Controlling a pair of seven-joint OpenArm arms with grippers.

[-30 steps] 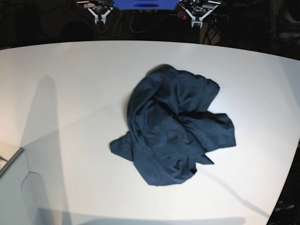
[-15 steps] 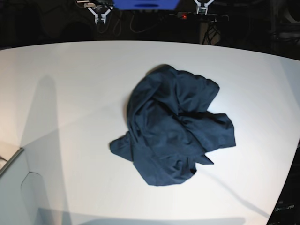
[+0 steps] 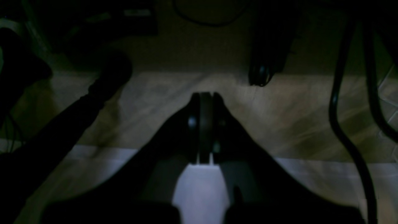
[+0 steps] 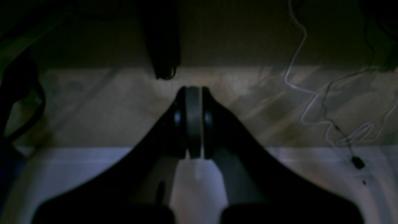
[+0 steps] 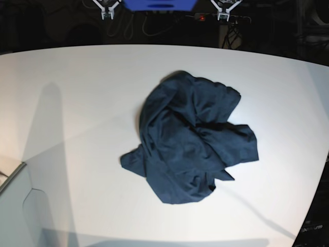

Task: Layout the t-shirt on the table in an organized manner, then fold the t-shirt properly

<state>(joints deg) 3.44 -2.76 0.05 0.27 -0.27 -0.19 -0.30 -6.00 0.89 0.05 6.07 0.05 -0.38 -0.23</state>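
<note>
The dark navy t-shirt (image 5: 190, 139) lies crumpled in a heap near the middle of the white table (image 5: 77, 103). It shows in the base view only. Both grippers hang beyond the table's far edge, well apart from the shirt. My left gripper (image 5: 224, 14) is at the top right of the base view. In its wrist view it (image 3: 204, 99) is shut and empty, over the floor. My right gripper (image 5: 106, 11) is at the top left. In its wrist view it (image 4: 193, 93) is shut and empty too. A paler strip of floor runs below the fingers.
A pale grey box-like corner piece (image 5: 15, 206) sits at the lower left of the base view. A blue mount (image 5: 159, 5) is between the arms. Black cables (image 3: 342, 124) and a white cable (image 4: 311, 93) lie on the floor behind the table.
Both grippers have drawn back a little toward the top of the base view. The t-shirt has not moved.
</note>
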